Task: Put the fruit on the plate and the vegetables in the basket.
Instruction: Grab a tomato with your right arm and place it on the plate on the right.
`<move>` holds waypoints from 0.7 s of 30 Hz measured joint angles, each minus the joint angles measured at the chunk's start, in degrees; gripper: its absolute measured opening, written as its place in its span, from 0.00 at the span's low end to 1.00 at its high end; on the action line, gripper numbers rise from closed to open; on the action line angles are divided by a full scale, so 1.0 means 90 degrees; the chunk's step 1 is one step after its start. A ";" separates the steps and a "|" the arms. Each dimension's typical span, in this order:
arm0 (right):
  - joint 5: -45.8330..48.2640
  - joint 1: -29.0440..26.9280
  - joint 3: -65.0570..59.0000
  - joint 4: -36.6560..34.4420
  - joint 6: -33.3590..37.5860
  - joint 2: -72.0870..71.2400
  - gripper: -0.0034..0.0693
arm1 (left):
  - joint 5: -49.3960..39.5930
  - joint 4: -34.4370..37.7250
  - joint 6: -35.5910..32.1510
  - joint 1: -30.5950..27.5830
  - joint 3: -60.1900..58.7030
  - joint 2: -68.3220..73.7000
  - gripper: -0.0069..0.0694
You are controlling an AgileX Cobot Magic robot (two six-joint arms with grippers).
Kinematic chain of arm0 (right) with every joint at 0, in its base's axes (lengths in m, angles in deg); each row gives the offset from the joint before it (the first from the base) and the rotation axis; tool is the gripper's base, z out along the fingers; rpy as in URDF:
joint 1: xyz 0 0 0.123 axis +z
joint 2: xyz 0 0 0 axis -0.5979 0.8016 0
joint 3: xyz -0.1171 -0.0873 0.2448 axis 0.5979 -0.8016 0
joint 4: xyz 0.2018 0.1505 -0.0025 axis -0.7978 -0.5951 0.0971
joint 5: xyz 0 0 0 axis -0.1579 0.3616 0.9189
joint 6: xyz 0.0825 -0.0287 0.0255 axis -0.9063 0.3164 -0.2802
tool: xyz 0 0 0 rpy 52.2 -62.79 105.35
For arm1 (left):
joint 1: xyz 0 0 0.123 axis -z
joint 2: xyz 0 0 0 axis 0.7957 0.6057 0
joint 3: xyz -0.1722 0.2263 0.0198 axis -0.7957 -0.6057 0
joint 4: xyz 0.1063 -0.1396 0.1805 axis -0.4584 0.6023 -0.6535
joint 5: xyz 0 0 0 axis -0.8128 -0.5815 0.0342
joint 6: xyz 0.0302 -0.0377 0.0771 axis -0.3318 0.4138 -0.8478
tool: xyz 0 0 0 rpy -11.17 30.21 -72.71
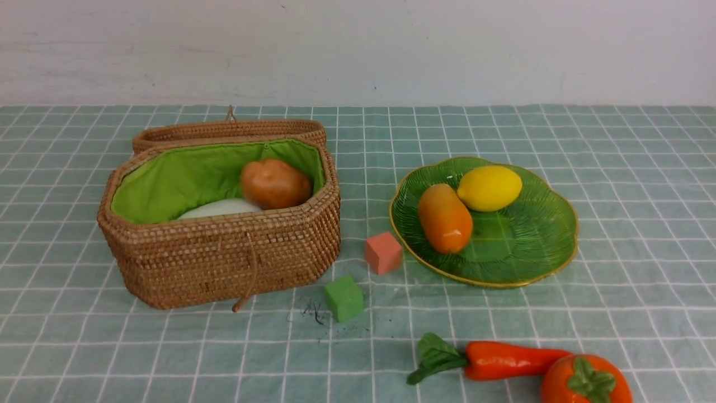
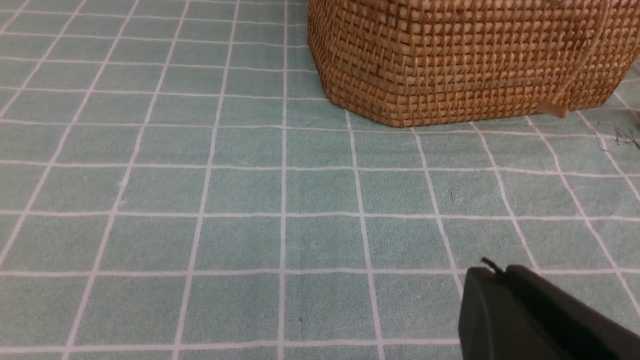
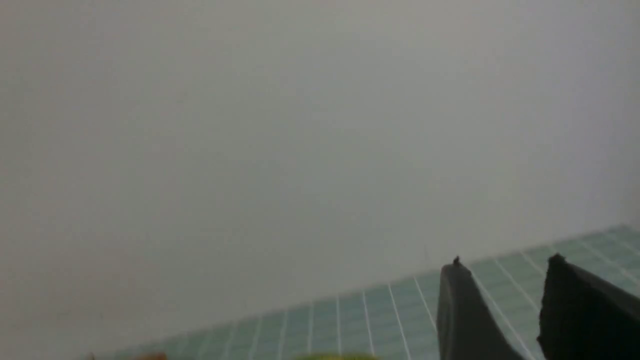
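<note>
Woven basket wall and the left pincer above a checked counter.
The brown wicker side of the basket stands on the pale green cloth with its white grid, and only its lower wall and one angled corner show. A pale cord hangs down the weave, its end just above the cloth. A few dark specks lie near it. The black pincer's fingers lie close together, well apart from the basket.

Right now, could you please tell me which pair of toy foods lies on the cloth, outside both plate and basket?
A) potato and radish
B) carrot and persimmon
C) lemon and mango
B: the carrot and the persimmon lie on the tablecloth near the front edge, outside the plate and the basket.
</note>
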 joint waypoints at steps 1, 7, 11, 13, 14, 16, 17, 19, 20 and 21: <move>0.0416 0.0000 0.0032 0.0047 0.0104 0.0439 0.38 | 0.0000 0.0000 0.0000 0.0000 0.0000 0.0000 0.11; 0.1248 0.0039 0.0024 -0.0204 0.0227 0.1692 0.38 | 0.0000 0.0000 0.0000 0.0000 0.0000 0.0000 0.11; 0.1912 0.0456 0.0024 -0.0465 0.0346 0.2570 0.38 | 0.0000 0.0000 0.0000 0.0000 0.0000 0.0000 0.11; 0.2242 0.0751 0.0038 -0.0586 0.0612 0.3015 0.38 | 0.0000 0.0000 0.0000 0.0000 0.0000 0.0000 0.11; 0.2377 0.0866 0.0044 -0.0631 0.0723 0.3275 0.38 | 0.0000 0.0000 0.0000 0.0000 0.0000 0.0000 0.11; 0.2715 0.1127 0.0082 -0.0736 0.0931 0.3834 0.41 | 0.0000 0.0000 0.0000 0.0000 0.0000 0.0000 0.11; 0.2747 0.1179 0.0102 -0.0745 0.0953 0.3982 0.43 | 0.0000 0.0000 0.0000 0.0000 0.0000 0.0000 0.11; 0.2871 0.1285 0.0232 -0.0828 0.1023 0.4495 0.51 | 0.0000 0.0000 0.0000 0.0000 0.0000 0.0000 0.11; 0.2910 0.1301 0.0313 -0.0888 0.1046 0.4707 0.57 | 0.0000 0.0000 0.0000 0.0000 0.0000 0.0000 0.11; 0.2910 0.1304 0.0402 -0.0908 0.1045 0.4902 0.62 | 0.0000 0.0000 0.0000 0.0000 0.0000 0.0000 0.11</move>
